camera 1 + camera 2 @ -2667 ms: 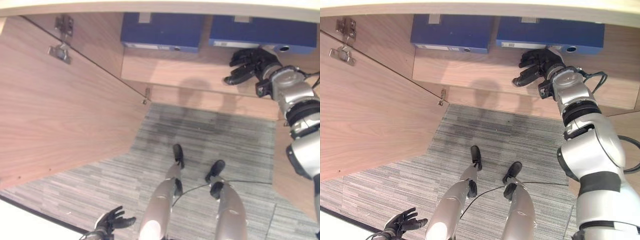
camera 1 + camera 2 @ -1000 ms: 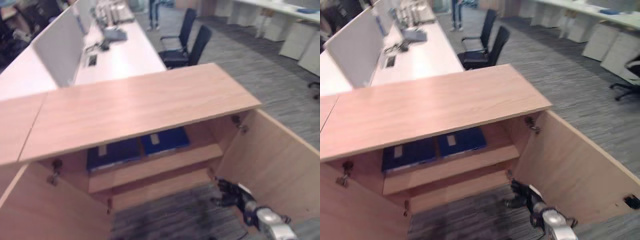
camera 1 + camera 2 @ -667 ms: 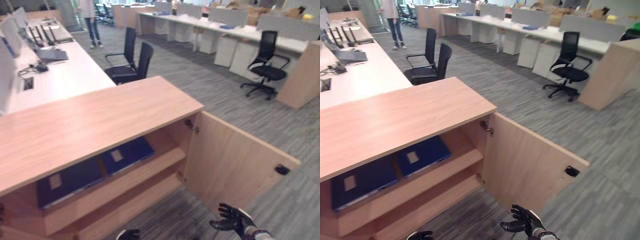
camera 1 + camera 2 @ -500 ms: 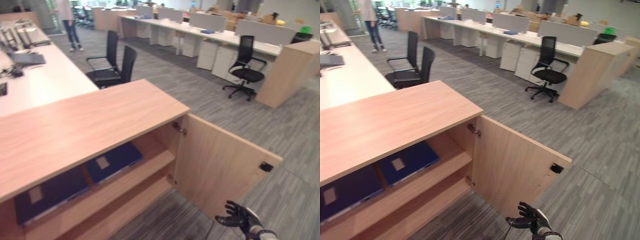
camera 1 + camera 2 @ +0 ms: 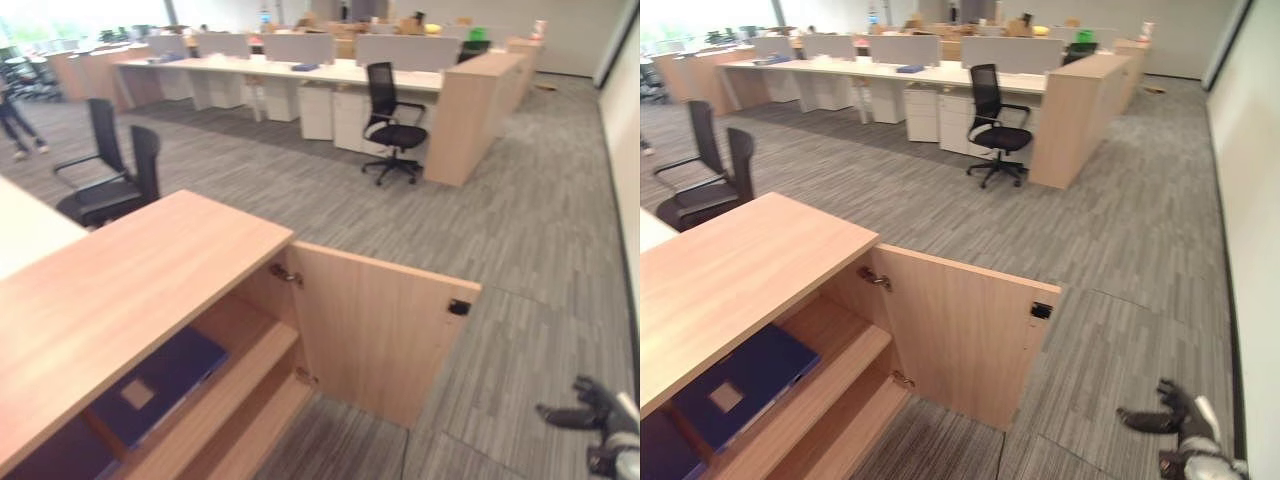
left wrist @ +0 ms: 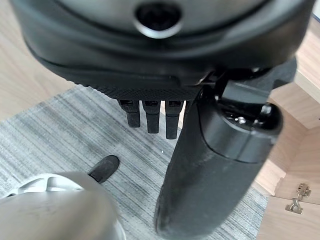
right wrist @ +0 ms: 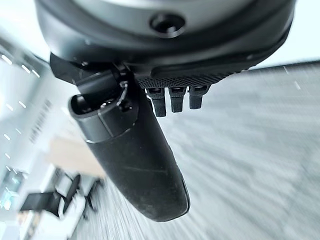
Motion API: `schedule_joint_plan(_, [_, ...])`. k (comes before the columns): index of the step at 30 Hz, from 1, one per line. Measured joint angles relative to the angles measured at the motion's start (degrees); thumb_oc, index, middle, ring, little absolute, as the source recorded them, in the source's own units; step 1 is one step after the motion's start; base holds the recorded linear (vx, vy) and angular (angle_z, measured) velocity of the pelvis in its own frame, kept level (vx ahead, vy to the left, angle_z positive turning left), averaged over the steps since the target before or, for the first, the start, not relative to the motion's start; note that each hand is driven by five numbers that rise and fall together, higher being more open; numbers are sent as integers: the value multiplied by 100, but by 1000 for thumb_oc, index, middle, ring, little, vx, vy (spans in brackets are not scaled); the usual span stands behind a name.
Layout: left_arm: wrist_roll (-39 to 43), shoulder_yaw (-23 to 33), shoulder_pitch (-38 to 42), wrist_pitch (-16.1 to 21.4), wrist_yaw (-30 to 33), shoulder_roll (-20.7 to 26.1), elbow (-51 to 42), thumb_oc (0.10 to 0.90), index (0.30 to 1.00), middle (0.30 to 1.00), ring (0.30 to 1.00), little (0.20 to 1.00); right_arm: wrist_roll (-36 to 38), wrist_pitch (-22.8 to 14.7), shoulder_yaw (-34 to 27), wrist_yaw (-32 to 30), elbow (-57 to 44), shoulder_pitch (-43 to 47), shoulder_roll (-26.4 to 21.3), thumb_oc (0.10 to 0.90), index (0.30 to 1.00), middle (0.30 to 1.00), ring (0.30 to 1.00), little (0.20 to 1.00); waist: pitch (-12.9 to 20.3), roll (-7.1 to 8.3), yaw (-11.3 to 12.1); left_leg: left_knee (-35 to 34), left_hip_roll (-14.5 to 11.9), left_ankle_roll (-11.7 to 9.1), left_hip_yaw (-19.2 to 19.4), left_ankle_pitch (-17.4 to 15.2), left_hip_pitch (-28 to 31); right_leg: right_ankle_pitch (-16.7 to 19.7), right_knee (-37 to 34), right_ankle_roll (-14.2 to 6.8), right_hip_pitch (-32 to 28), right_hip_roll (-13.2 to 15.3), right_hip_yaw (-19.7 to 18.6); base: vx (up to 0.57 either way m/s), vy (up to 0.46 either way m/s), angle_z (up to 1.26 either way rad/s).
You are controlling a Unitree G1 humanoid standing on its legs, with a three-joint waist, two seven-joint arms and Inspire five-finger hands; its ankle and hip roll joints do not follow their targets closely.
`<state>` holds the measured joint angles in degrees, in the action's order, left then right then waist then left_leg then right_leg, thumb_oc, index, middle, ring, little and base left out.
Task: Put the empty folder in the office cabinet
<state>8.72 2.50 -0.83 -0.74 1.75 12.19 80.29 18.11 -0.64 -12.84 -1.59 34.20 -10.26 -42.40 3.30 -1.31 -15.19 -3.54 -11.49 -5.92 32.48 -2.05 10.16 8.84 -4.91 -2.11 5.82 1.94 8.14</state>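
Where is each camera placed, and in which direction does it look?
Left eye view: on the head, looking over the open cabinet and its blue folder; right hand at the lower right.
Right eye view: beside it, facing the same cabinet door, folder and office chair.
Left wrist view: on the left wrist, looking down past the left hand at carpet.
Right wrist view: on the right wrist, looking past the right hand at blurred floor.

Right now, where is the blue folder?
The blue folder lies flat on the upper shelf inside the open cabinet, lower left in the eye views, left of the open door.
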Motion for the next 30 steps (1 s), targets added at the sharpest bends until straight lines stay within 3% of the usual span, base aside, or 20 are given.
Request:
schedule_joint_plan(1, [-3,-13,58,29,3,2,-19,800,900,900,900,900,2,0,-7,5,2,14,-8,800,900,900,900,900,-8,8,-26,-57,-7,-139,-21,11,-14,25,2,-36,35,-7,46,34,2,21])
schedule_joint_plan(4, [-9,-152,83,62,-46,-6,-23,800,900,900,900,900,2,-34,67,134,-24,301,-100,800,900,900,900,900,-25,4,-6,-127,122,-102,107,2,-6,78,3,-113,121,129,69,3,9,-18])
schedule_joint_plan(8, [-8,-260,-57,51,-113,-11,-21,800,900,900,900,900,14,-36,80,127,-16,590,-271,800,900,900,900,900,-119,-155,-2,-128,205,-74,121,-13,-15,147,2,-208,169,204,62,-9,12,-7])
schedule_joint_plan(12, [-7,-245,-84,39,-116,-12,-28,800,900,900,900,900,289,-60,161,257,-46,766,-304,800,900,900,900,900,-165,-268,230,-106,201,-85,99,-4,-15,145,-4,-204,153,185,83,0,0,0])
schedule_joint_plan(23, [-6,-226,-126,-28,-148,-17,5,800,900,900,900,900,863,-33,1440,975,-685,1404,-345,800,900,900,900,900,-180,-245,511,-106,168,-75,15,2,-18,124,-7,-177,77,180,215,1,-3,6])
schedule_joint_plan(30, [6,-237,-192,-46,-233,-20,-14,800,900,900,900,900,1310,-29,1651,1054,-688,2007,-345,800,900,900,900,900,-187,-227,650,-104,160,-105,-22,25,-19,116,-6,-172,57,180,254,1,0,2])
